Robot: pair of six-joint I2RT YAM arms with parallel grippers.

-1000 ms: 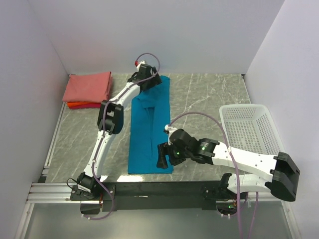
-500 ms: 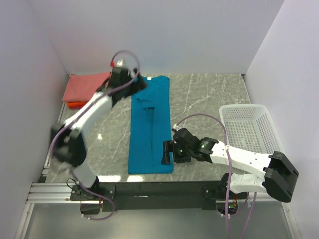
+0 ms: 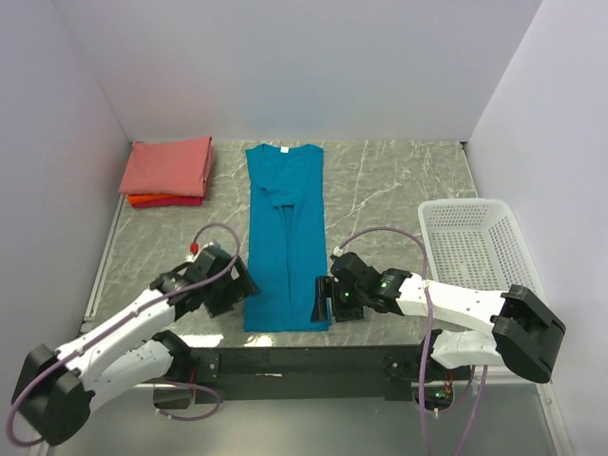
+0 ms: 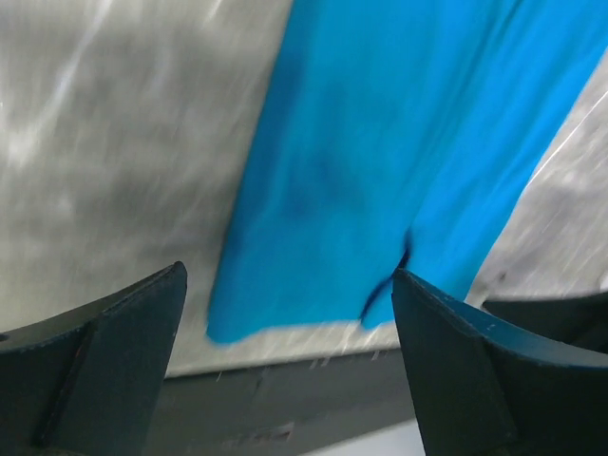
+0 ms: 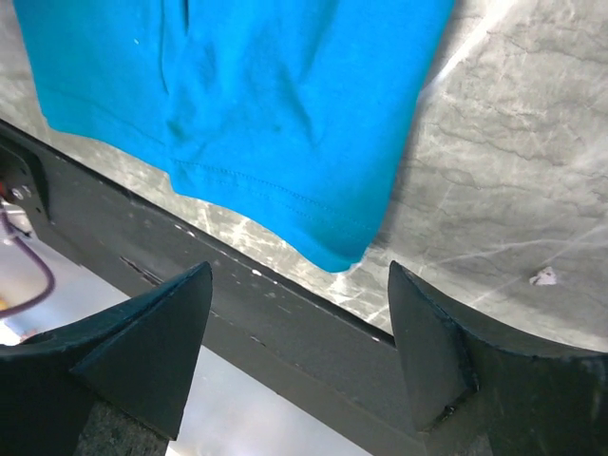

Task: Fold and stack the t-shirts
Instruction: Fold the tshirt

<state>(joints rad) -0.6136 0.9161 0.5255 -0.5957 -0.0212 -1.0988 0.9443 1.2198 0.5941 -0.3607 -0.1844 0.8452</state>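
Top external shows me a white neck label (image 3: 281,148) on the blue shirt (image 3: 285,237), too small to read; left claw (image 3: 244,285) and right claw (image 3: 321,300) stand spread.

Bright even overhead light, soft shadows, left wrist view blurred

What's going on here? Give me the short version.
Two robot arms are folding t-shirts. A teal t-shirt lies on the table as a long narrow strip. The left end effector and right end effector sit open at its near corners, gripping nothing. Folded pink and orange shirts are stacked at the far left.
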